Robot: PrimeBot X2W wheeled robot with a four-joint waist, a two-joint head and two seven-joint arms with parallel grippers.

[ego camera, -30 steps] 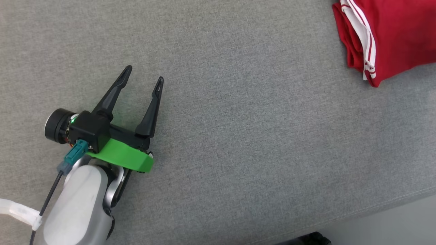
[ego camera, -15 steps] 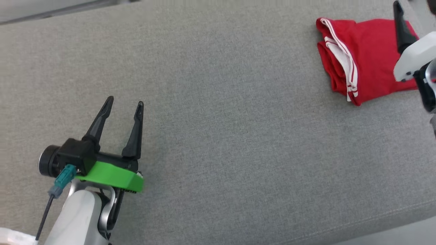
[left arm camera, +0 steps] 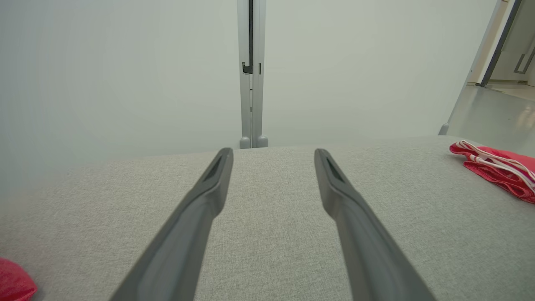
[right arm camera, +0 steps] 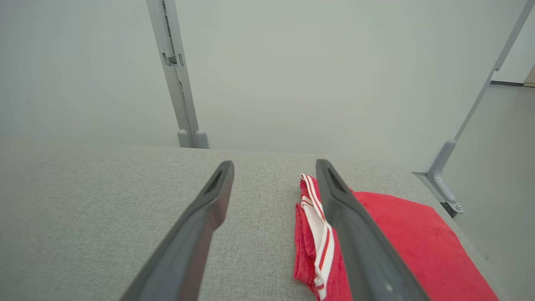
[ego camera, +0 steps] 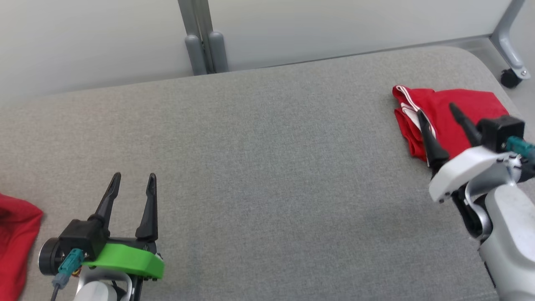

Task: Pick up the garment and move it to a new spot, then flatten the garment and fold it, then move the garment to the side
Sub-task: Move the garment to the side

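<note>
Release looks complete: my right gripper point(ego camera: 436, 109) has just spread its jaws fully, empty, over the folded red garment with white stripes point(ego camera: 480, 106) at the right end of the grey fabric surface point(ego camera: 271, 167). My left gripper point(ego camera: 134, 175) gapes empty. The task seems finished.

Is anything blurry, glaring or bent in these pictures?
Head view: soft even light, no glare on the grey fabric surface. Left wrist view: that surface's far edge bows, lens distortion. Right wrist view: the folded red white-striped garment looks sharp.
</note>
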